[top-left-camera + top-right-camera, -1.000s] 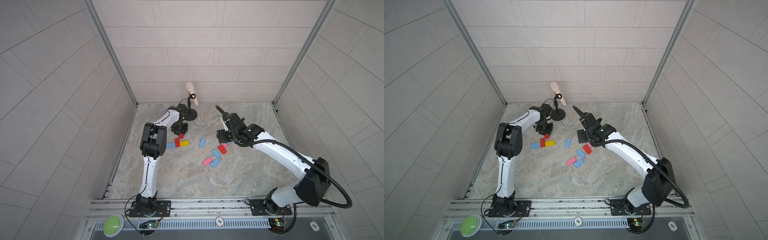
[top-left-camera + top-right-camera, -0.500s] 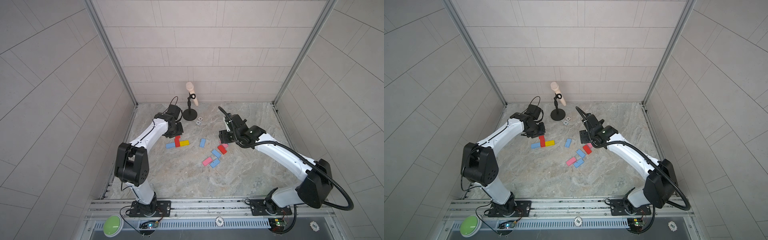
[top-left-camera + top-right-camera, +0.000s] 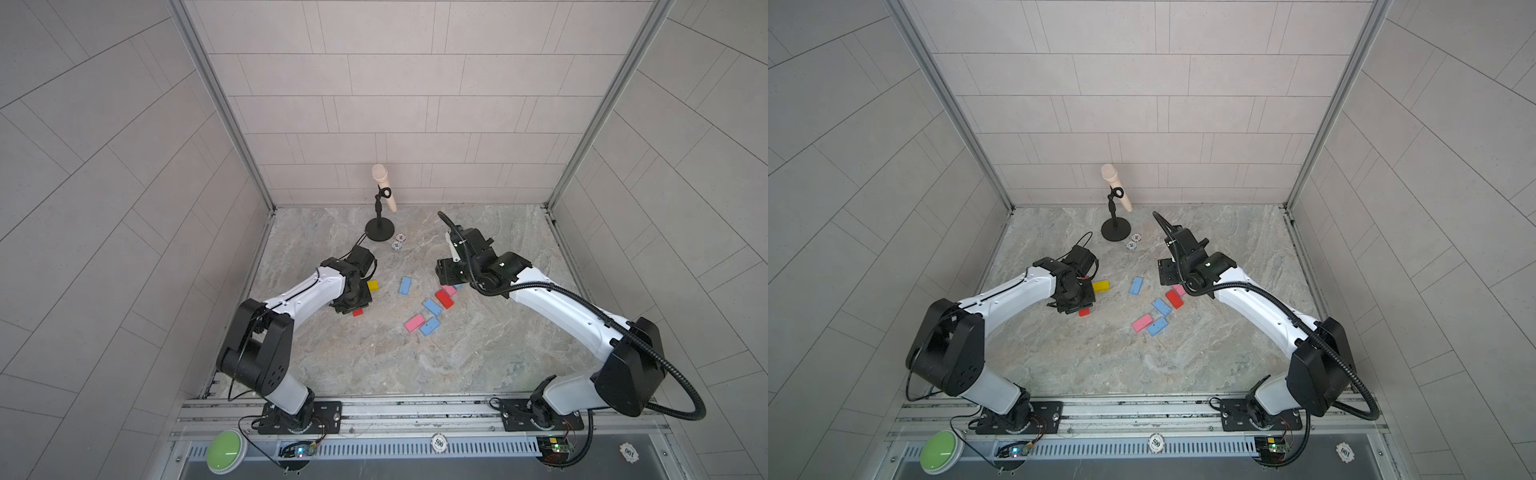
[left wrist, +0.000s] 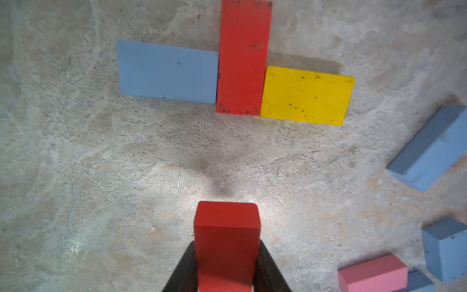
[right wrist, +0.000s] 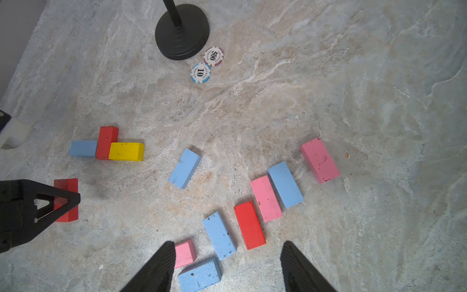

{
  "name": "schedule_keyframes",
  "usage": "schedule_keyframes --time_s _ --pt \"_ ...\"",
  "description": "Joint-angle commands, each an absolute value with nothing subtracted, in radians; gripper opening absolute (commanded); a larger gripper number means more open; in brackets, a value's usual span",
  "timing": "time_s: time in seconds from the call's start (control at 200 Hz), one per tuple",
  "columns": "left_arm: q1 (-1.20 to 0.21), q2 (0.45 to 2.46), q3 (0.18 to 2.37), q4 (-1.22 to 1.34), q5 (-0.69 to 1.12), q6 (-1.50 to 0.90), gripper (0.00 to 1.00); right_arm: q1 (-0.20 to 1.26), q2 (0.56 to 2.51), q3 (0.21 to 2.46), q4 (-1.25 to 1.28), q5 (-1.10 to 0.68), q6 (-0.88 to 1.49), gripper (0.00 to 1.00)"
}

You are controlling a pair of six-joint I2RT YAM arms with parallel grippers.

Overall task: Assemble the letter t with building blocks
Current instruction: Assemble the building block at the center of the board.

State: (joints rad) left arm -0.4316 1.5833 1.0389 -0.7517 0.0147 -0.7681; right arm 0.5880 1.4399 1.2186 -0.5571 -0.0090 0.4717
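The stem step is judged to be in hand. A red block (image 4: 226, 222) is clamped in the left gripper (image 4: 226, 252), its free end pointing ahead, near the part-built letter but apart from it. Whether it touches the table (image 4: 75, 177) cannot be told.

The letter is made of three flat pieces. A blue block (image 4: 166, 72) and a yellow block (image 4: 305, 96) are set against the two long sides of the stem (image 4: 242, 58), which is also red. The two arms are not quite in line. One end of the stem is flush with the yellow block's edge, and the other juts out past the bar.

The right gripper (image 5: 227, 243) is held spread and empty over the loose blocks (image 5: 265, 198), which are scattered well apart from the letter.

Next, the red block is judged to need lining up with the stem's flush end and laying flat, end to end against it. The jaws should be released only once it rests, and the arms beside it must not be nudged
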Motion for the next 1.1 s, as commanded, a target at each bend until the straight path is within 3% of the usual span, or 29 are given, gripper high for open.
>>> schedule_keyframes --time_s 0.0,1.097 --pt "-0.439 1.608 1.031 -0.719 -0.018 -0.786 0.08 0.584 1.419 1.210 -0.549 -0.009 0.481 0.70" --pt "-0.436 1.840 1.144 -0.738 -0.039 -0.634 0.28 0.582 1.346 1.142 -0.544 0.007 0.512 0.69"
